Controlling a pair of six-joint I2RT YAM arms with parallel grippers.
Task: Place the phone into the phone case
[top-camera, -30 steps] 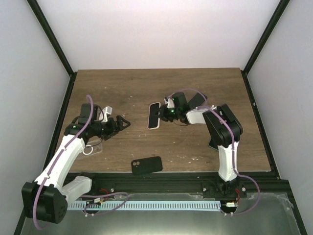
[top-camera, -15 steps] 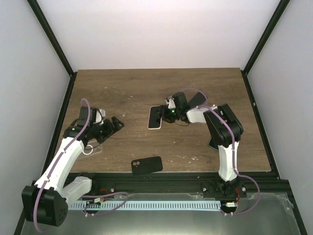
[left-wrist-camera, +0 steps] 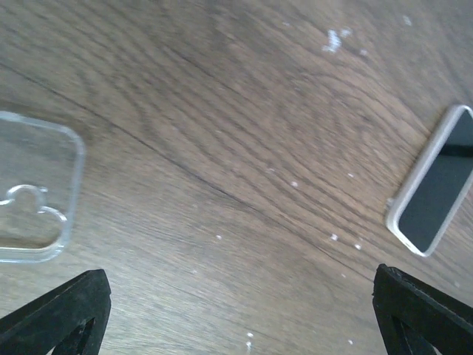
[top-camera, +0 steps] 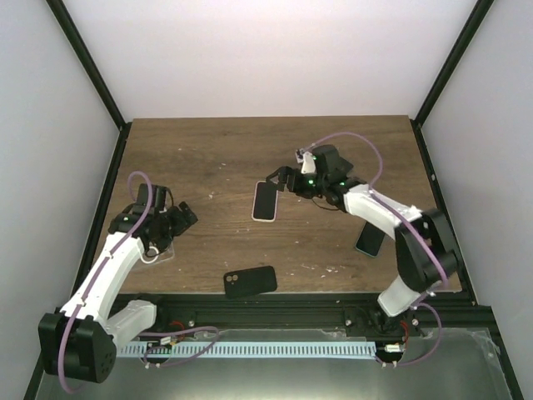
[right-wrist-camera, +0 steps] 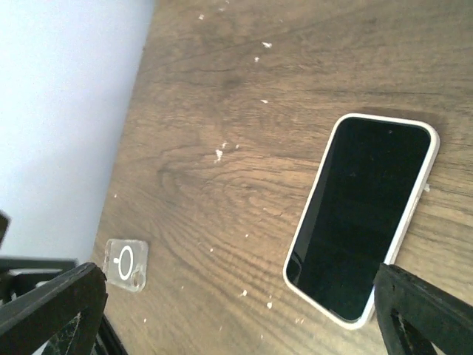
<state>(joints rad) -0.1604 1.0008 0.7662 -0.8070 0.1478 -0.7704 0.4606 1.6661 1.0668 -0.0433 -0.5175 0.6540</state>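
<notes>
The phone [top-camera: 266,201], dark screen up with a white rim, lies flat near the table's middle; it also shows in the right wrist view [right-wrist-camera: 362,218] and the left wrist view [left-wrist-camera: 434,181]. My right gripper [top-camera: 281,177] stands open just beyond the phone's far right corner, nothing between its fingers [right-wrist-camera: 236,314]. The clear phone case [top-camera: 158,251], with a ring mark, lies at the near left, partly under my left arm [left-wrist-camera: 33,188] [right-wrist-camera: 126,264]. My left gripper [top-camera: 185,215] hangs open right of the case, over bare wood [left-wrist-camera: 236,325].
A black phone-shaped item [top-camera: 250,282] with a camera cutout lies near the front edge. Another dark slab [top-camera: 371,238] lies at the right, partly under my right arm. Black frame rails border the table.
My right gripper has opened and let go of the phone, which now lies flat, and drawn back up. My left gripper has moved back to the left, toward the case.
</notes>
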